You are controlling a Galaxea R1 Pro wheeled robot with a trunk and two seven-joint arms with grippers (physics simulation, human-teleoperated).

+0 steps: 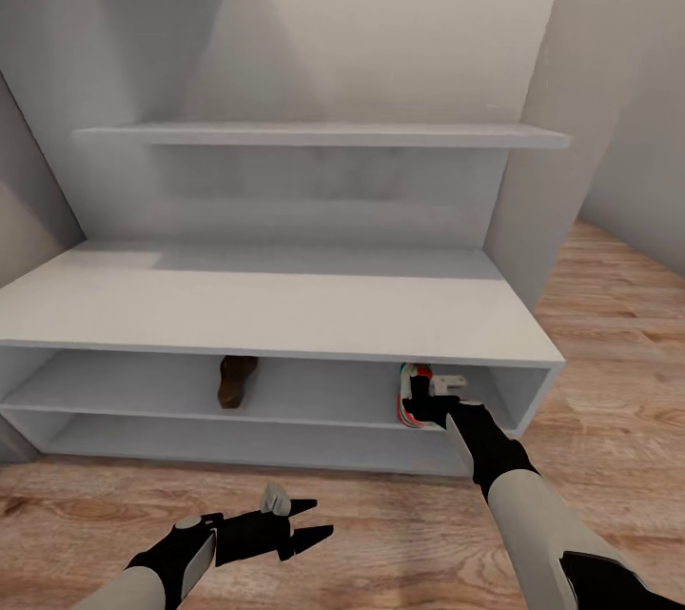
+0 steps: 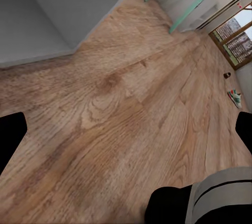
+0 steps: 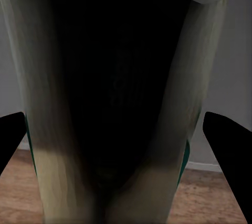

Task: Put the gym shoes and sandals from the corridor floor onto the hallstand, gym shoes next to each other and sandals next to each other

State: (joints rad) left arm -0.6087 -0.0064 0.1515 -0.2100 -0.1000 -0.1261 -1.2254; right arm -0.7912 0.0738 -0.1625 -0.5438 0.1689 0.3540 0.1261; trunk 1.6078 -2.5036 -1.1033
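Sneaker lengthwise into hallstand shelf.

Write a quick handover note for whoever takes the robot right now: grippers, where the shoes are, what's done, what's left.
Right gripper: on a gym shoe at the hallstand upper shelf row's right end; grip can't be confirmed.
Left gripper: open, empty, over the corridor floor.
Done: one sandal sits on the same row, left of centre.
Left: a second gym shoe and a small dark object, likely the other sandal, lie far down the corridor.
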